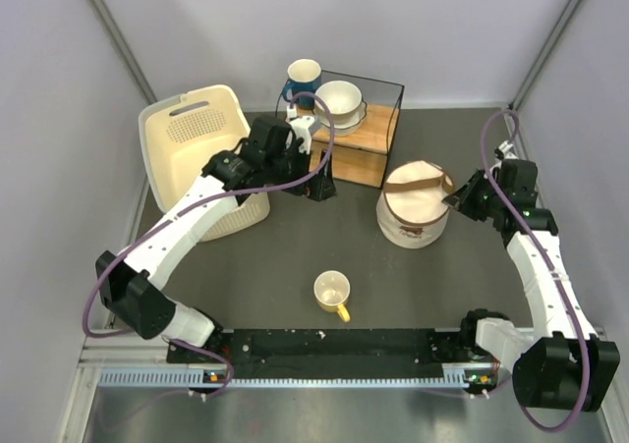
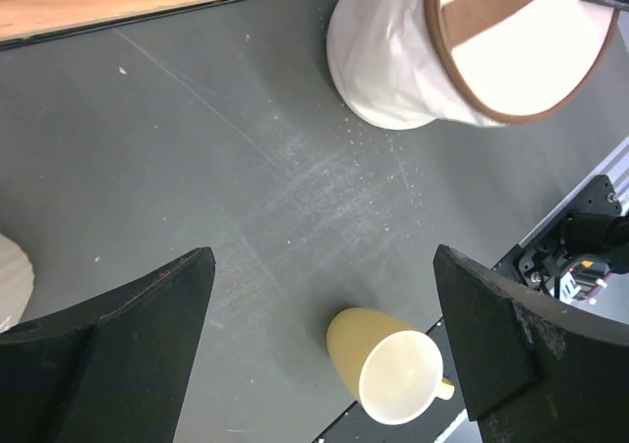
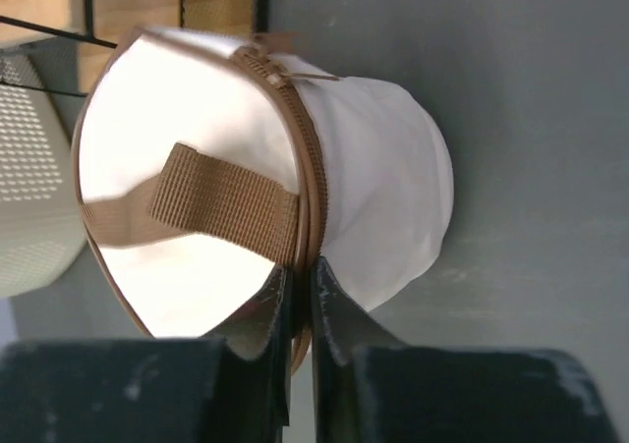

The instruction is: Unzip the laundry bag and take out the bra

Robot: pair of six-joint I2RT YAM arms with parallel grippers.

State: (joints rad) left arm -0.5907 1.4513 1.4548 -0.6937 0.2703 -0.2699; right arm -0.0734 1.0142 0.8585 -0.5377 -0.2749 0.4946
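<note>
The laundry bag (image 1: 413, 207) stands upright at the right of the table, cream with a brown strap across its zipped lid. My right gripper (image 1: 458, 199) is at its right side. In the right wrist view the right gripper (image 3: 300, 271) is shut on the brown zip trim of the laundry bag (image 3: 373, 168) at the lid's edge, beside the strap (image 3: 221, 202). The zip pull (image 3: 280, 62) lies further round the rim. My left gripper (image 1: 319, 183) hangs open over bare table with nothing between its fingers; the left wrist view shows the left gripper (image 2: 324, 261) well apart from the laundry bag (image 2: 393, 60). The bra is hidden.
A yellow mug (image 1: 332, 292) stands upright near the front; the left wrist view shows the yellow mug (image 2: 388, 369) below the left fingers. A perforated cream basket (image 1: 192, 143) stands at back left. A wooden box (image 1: 359, 153) carrying a white bowl (image 1: 339, 99) and a blue mug (image 1: 303, 78) stand behind.
</note>
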